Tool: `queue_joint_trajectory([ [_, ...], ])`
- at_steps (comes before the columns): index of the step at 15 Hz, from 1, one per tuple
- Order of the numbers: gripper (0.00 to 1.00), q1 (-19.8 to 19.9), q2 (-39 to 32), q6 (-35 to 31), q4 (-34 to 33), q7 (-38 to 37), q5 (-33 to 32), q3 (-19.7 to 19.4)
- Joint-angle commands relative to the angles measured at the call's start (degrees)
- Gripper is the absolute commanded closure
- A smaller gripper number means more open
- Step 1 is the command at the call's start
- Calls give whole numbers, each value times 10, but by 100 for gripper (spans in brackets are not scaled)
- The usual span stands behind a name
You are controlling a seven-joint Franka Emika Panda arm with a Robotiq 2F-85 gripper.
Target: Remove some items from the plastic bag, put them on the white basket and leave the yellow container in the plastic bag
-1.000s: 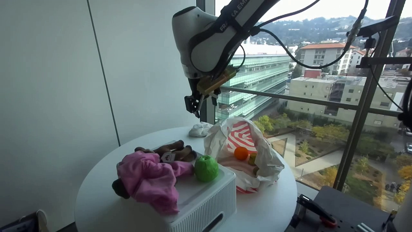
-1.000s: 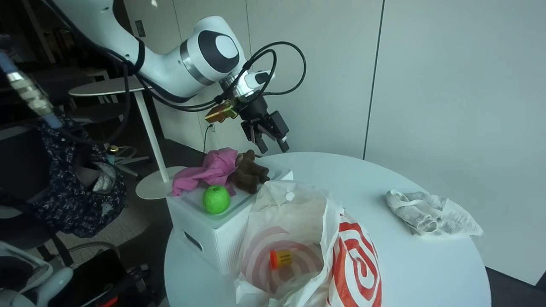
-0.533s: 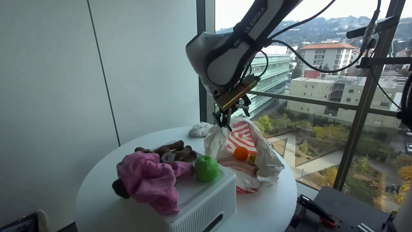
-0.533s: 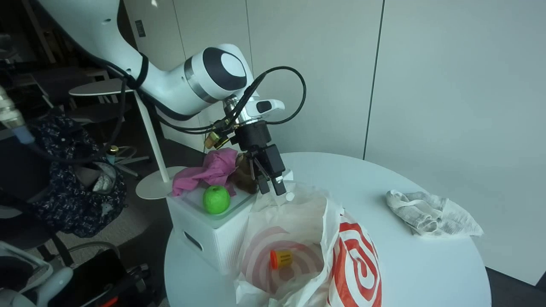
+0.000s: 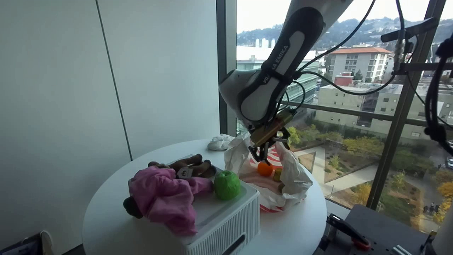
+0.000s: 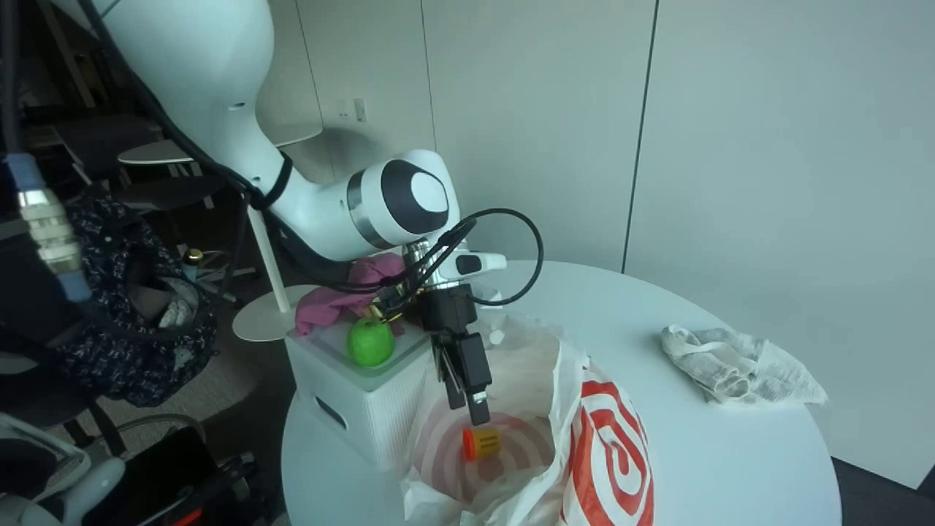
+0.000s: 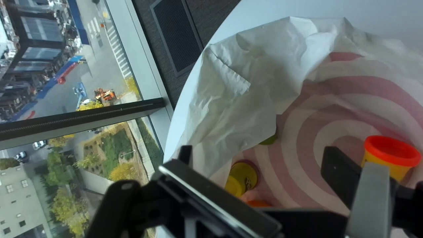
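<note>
On the worktop (image 6: 730, 453) we see the basket (image 5: 228, 220), and just beside it the bag (image 6: 529, 422). On the basket lie the cloth (image 5: 165, 198) and the toy (image 5: 188, 162). The fingers (image 7: 369, 198) are spread at the bag's opening; how deep, we cannot tell. The green fruit (image 5: 227, 185) is also on the basket; in the bag we find the orange (image 5: 264, 169) and a yellow container (image 6: 482, 443).

White arm (image 6: 310, 212); dark joint cap (image 6: 397, 191); black cable loop (image 6: 540, 254); "EMIKA" lettering (image 5: 280, 57); gold-toned wrist block (image 5: 270, 130); black jaws
</note>
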State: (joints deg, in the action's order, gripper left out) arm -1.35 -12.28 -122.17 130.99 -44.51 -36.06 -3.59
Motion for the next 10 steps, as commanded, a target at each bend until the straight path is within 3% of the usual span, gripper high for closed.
queue_joint_trajectory([
  [1, 0, 10, -70, -95, -19, -66, -19, -25],
  [3, 0, 6, -105, -163, -30, -112, -23, -44],
  [5, 0, -10, -139, -219, -43, -166, -79, -81],
  [8, 0, -36, -184, -263, -67, -279, -219, -145],
  [10, 0, -30, -210, -263, -87, -362, -292, -162],
])
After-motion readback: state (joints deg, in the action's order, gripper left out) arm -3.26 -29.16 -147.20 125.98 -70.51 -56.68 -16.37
